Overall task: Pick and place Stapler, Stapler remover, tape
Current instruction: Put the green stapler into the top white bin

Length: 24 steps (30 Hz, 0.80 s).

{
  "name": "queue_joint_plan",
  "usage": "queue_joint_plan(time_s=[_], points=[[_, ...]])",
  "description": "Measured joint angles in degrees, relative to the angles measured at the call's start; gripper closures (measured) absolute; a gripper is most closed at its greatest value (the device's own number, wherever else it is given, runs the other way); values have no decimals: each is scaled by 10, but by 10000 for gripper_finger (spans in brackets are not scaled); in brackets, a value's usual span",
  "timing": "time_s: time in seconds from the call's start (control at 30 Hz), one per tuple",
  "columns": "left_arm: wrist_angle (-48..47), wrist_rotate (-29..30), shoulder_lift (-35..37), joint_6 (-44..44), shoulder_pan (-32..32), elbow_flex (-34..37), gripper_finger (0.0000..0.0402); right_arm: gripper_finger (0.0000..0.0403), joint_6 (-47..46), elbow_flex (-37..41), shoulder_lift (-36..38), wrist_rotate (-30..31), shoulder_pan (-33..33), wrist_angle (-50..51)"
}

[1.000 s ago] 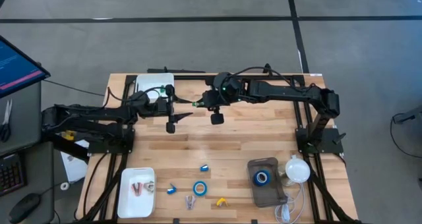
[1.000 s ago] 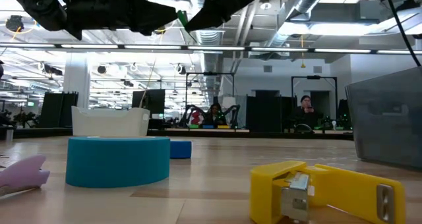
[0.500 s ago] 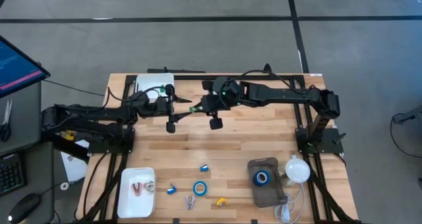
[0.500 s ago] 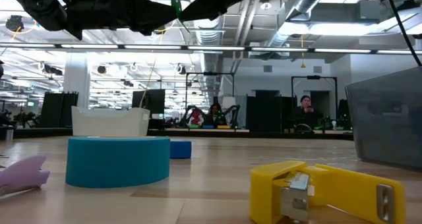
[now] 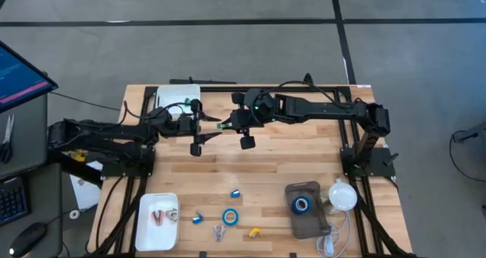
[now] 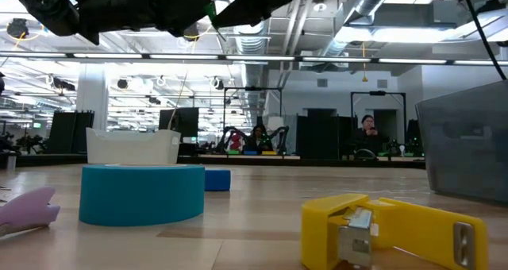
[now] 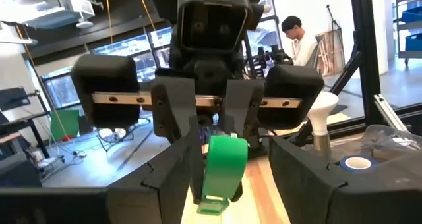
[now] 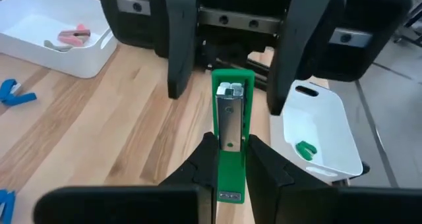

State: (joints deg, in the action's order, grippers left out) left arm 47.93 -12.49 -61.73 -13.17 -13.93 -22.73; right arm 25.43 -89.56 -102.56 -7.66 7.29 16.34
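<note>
A green stapler (image 8: 231, 128) hangs in the air above the far middle of the table, held by my right gripper (image 8: 231, 143) (image 5: 230, 124), which is shut on it. My left gripper (image 7: 234, 155) (image 5: 214, 127) faces it from the table's left, open. Its two fingers (image 8: 179, 49) stand on either side of the stapler's free end without touching it. One blue tape roll (image 5: 230, 216) (image 6: 141, 192) lies flat near the table's near edge; another (image 5: 302, 205) sits in a grey container (image 5: 307, 221). A yellow stapler (image 6: 397, 226) and a purple stapler remover (image 5: 219, 231) lie beside the first roll. My right gripper pinches the green stapler between its two fingers, on the stapler's long sides toward its rear end (image 8: 231, 174). The fingers come slanting down from the table's right and lie along it. The stapler is lifted clear and juts out slanting downward, its free end (image 8: 232, 85) between my left gripper's open fingers.
A white tray (image 5: 178, 100) at the far left holds a small green item (image 8: 304, 148). Another white tray (image 5: 144, 235) at the near left holds a pinkish piece. Small blue pieces (image 5: 235, 193) lie near the tape, and a white bulb-shaped thing (image 5: 343, 195) stands by the grey container.
My right gripper has moved the green stapler only slightly toward the table's left, and the stapler's free end is between the left gripper's open fingers. The things on the table have stayed put.
</note>
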Motion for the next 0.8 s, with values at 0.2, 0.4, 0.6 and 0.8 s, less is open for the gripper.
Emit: queue_joint_plan(time_s=[0.2, 0.4, 0.6, 0.8], points=[[22, 0, -29, 1, 0, -1, 245, 364, 0, 0, 0, 0, 0, -12], [71, 0, -62, 1, 0, -1, 272, 364, 0, 0, 0, 0, -1, 0], [84, 0, -73, 1, 0, -1, 299, 364, 0, 0, 0, 0, 0, 3], [83, 0, -74, -3, -5, 0, 345, 364, -5, 0, 0, 1, 0, 12]])
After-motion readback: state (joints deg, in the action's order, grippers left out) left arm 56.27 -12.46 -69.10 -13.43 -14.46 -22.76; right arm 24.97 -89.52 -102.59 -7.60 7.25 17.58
